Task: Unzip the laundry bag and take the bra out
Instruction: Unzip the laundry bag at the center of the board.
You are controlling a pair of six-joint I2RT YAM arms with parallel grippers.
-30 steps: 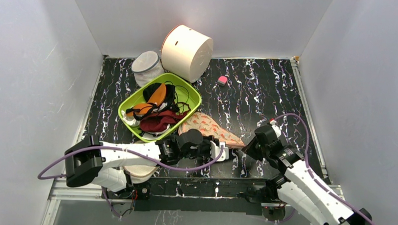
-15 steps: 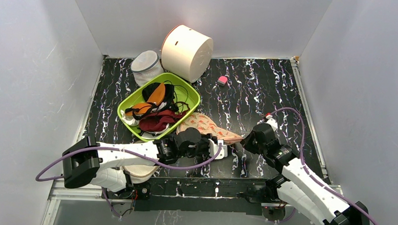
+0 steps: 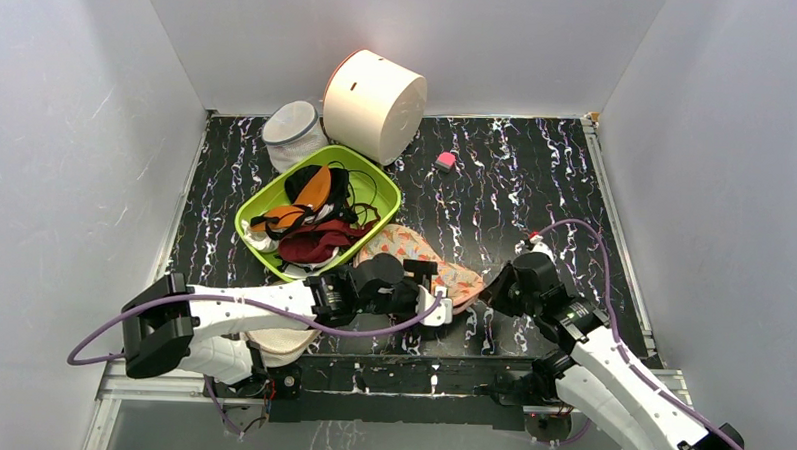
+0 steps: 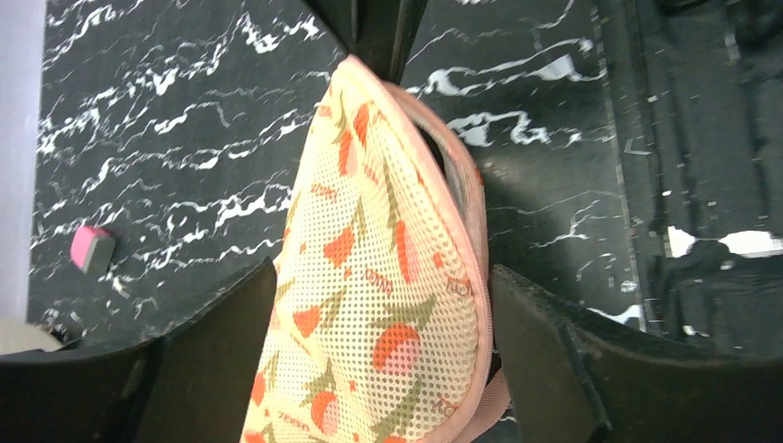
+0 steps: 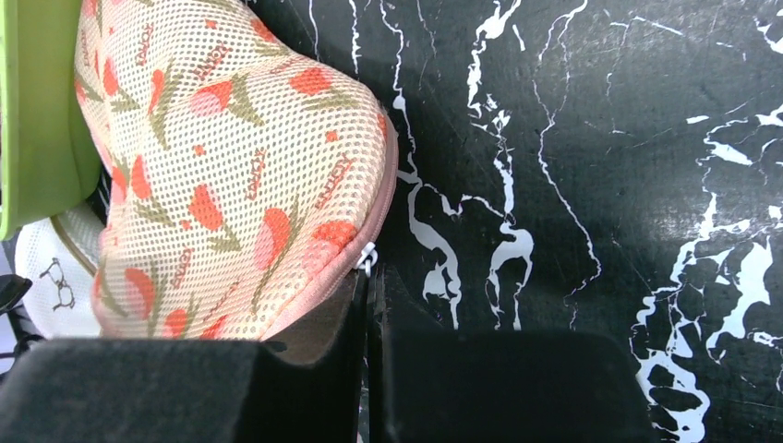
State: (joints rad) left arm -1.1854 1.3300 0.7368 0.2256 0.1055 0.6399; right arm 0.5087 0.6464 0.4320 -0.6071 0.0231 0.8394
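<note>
The laundry bag (image 3: 416, 254), peach mesh with red-orange and green motifs, lies on the black marbled table beside the green bin. My left gripper (image 3: 434, 291) is open and straddles the bag's near end; in the left wrist view the bag (image 4: 379, 277) fills the gap of the gripper (image 4: 380, 277), with both fingers (image 4: 212, 351) apart from it. My right gripper (image 3: 492, 288) is at the bag's right tip. In the right wrist view that gripper (image 5: 372, 300) is shut on the white zipper pull (image 5: 367, 258) at the pink edge of the bag (image 5: 231, 166). The bra is hidden.
A green bin (image 3: 390, 200) holds a maroon bra and an orange-lined one. Behind it stand a white mesh cylinder (image 3: 293, 131) and a big cream drum (image 3: 374, 104). A small pink block (image 3: 445, 161) lies mid-table. A round cream pouch (image 3: 275, 341) sits under the left arm.
My left gripper has gone from shut to open, letting go of the bag's end. The right gripper has shifted slightly left, and the bag's right tip has bunched up.
</note>
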